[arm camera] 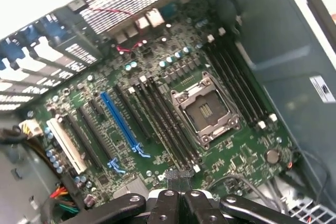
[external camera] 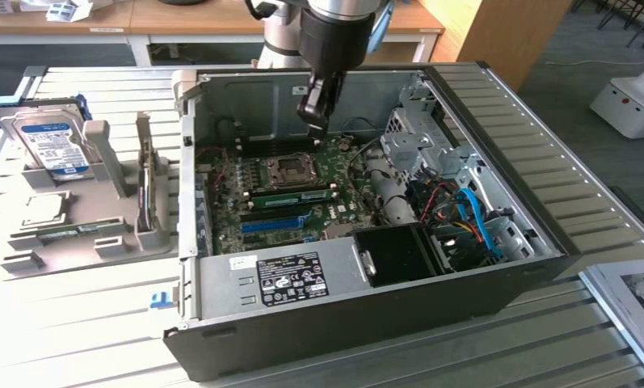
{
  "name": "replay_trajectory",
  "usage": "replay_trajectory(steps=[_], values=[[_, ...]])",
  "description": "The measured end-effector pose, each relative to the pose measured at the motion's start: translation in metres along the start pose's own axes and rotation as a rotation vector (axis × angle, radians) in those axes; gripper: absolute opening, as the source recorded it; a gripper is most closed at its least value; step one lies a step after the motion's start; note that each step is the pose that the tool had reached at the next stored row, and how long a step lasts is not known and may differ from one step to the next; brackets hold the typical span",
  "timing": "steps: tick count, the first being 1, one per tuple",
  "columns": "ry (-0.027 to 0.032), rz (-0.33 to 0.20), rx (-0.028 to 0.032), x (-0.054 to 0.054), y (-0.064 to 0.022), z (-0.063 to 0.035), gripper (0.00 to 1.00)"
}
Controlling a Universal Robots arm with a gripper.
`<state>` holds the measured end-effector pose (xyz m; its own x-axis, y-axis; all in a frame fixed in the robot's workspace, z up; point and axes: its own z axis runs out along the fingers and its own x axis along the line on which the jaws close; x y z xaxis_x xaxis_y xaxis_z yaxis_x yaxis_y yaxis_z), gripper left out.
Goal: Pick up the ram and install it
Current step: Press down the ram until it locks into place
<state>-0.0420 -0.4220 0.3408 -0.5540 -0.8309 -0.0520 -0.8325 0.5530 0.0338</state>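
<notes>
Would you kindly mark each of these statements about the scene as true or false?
1. The end effector hangs over the open computer case. True.
2. A fan cooler covers the processor socket. False: the socket is bare.
3. A hard drive stands in a grey holder outside the case, on the exterior view's left. True.
4. The long coloured slot strip on the motherboard is red. False: it is bright blue.
5. The end effector's jaws stand wide open. False: they are shut.
</notes>
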Motion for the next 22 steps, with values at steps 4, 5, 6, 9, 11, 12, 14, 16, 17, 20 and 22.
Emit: replay_trajectory(steps=[4,5,6,9,11,12,14,16,17,20,22], values=[[-0.0022,0.065,0.0034,0.0000,0.0000,0.0002,0.10],[-0.0028,0.082,0.0043,0.0000,0.0000,0.0002,0.10],[-0.0033,0.098,0.0051,0.0000,0.0000,0.0003,0.10],[-0.0050,0.150,0.0078,0.0000,0.0000,0.0004,0.10],[-0.0062,0.183,0.0095,0.0000,0.0000,0.0005,0.10],[-0.0068,0.200,0.0104,0.0000,0.0000,0.0005,0.10],[-0.0080,0.235,0.0123,0.0001,0.0000,0.0006,0.10],[-0.0097,0.285,0.0149,0.0001,0.0000,0.0008,0.10],[-0.0103,0.302,0.0157,0.0001,0.0000,0.0009,0.10],[-0.0121,0.352,0.0183,0.0001,0.0000,0.0010,0.10],[-0.0130,0.383,0.0200,0.0001,0.0000,0.0011,0.10]])
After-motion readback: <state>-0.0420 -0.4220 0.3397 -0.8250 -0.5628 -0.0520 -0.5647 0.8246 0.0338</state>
